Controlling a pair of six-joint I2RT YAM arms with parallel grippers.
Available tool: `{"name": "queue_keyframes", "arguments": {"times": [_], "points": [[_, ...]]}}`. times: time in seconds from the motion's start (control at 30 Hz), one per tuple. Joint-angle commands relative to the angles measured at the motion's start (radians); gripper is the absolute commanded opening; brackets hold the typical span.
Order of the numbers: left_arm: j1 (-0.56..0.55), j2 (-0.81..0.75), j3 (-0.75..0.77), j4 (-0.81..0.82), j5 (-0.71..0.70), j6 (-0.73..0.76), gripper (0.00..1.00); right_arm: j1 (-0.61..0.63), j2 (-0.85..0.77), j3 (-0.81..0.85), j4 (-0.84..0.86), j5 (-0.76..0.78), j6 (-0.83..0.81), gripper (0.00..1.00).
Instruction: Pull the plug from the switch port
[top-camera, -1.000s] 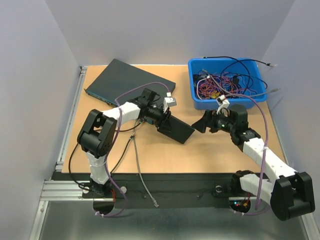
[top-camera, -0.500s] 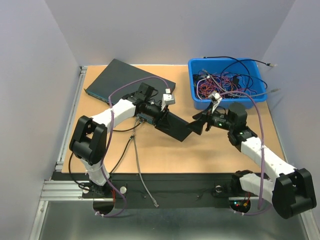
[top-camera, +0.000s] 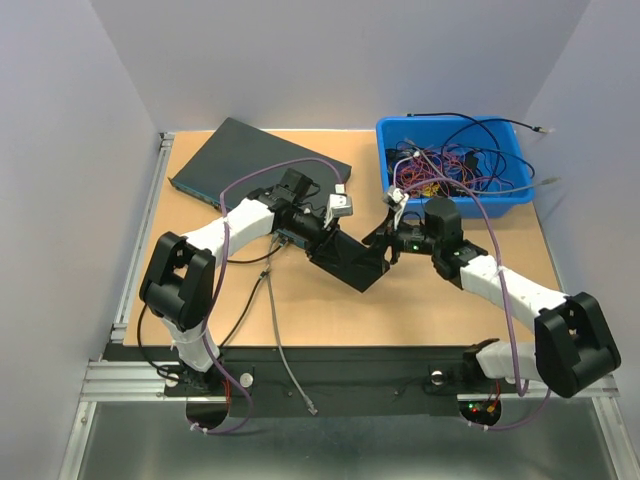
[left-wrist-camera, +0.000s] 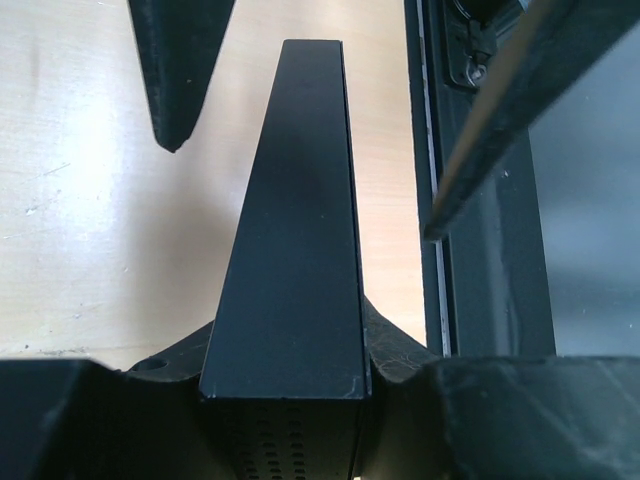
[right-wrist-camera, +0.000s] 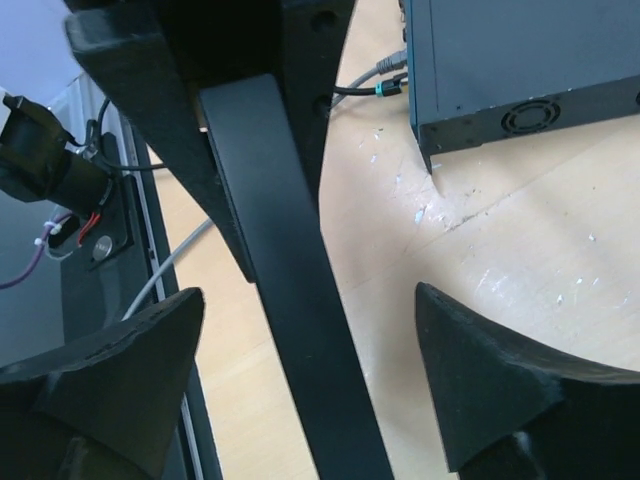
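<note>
Right gripper (top-camera: 378, 248) has swung in, jaws open astride the far end of the flat black box (top-camera: 350, 263) that the left gripper (top-camera: 322, 245) clamps. Seated in a front port of the switch (top-camera: 250, 155), the teal-booted plug (right-wrist-camera: 388, 89) is visible beside the left arm (top-camera: 245, 215) from above.

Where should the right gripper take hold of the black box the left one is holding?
At its free end, away from the left gripper, coming from the right. The box is a thin slab, and the right gripper straddles it with open jaws, so closing across its flat faces should pinch it.
</note>
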Motion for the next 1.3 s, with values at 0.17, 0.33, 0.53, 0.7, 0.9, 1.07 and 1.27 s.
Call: {"name": "queue_keyframes", "arguments": {"times": [0.17,0.33,0.53,0.7,0.9,1.07,1.27], "points": [[-0.005,-0.057,0.075,-0.053,0.104,0.074,0.0,0.009,0.049,0.014,0.088,-0.115,0.023,0.34],[-0.005,-0.054,0.073,-0.066,0.121,0.088,0.0,0.009,0.047,0.006,0.102,-0.113,0.048,0.02],[-0.001,-0.047,0.076,-0.046,0.025,0.042,0.45,0.01,0.05,-0.008,0.063,-0.023,0.072,0.0],[0.027,-0.083,0.056,0.065,-0.178,-0.079,0.99,0.009,0.101,-0.037,0.033,0.025,0.118,0.0],[0.088,-0.106,0.073,0.077,-0.313,-0.121,0.99,0.01,0.183,-0.049,0.012,0.06,0.184,0.0],[0.165,-0.15,0.069,0.082,-0.33,-0.131,0.99,0.009,0.289,-0.014,-0.043,0.035,0.259,0.0],[0.244,-0.189,0.047,0.083,-0.328,-0.124,0.99,0.009,0.378,0.003,-0.071,0.165,0.322,0.1]]}}
